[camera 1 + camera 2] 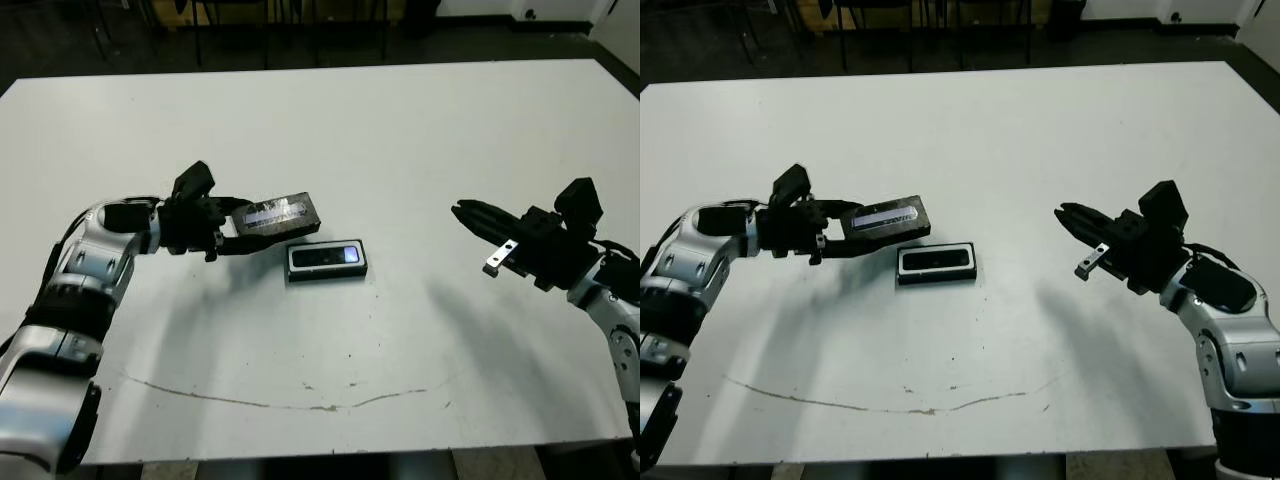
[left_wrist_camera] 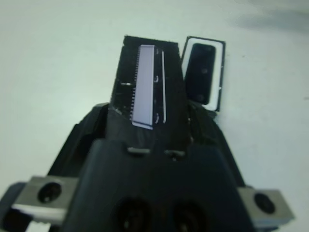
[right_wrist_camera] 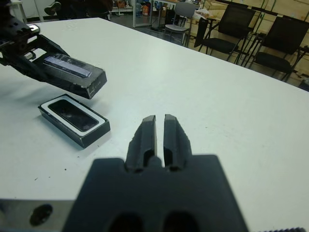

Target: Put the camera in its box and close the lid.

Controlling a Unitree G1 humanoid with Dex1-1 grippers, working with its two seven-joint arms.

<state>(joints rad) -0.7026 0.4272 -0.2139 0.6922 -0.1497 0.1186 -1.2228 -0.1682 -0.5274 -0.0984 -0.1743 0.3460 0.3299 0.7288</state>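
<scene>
White table, wide and mostly bare, marked near the front edge by a thin dark scuff line.

Left arm bent at the elbow, coming in from the near left corner, forearm running roughly level across the table toward the middle. Left gripper closed around one end of the lid, holding it off the table, flat and slightly tilted, pale strip facing up. Fingers clamped on either side of the lid's near end in the left wrist view.

Right arm reaching in from the near right corner, forearm angled up and inward. Right gripper hovering above the table, well apart from everything else, pointing toward the middle. Fingers drawn almost together, only a narrow slit between them, nothing held.

Lid hanging just behind and to the left of the box, its far end near the box's back edge; not on it.

Box lying flat on the table near the middle, open, white lining showing as a rim.

Camera lying inside the box, glossy face up, filling most of the tray.

Beyond the table in the right wrist view, dark chairs on the floor.
</scene>
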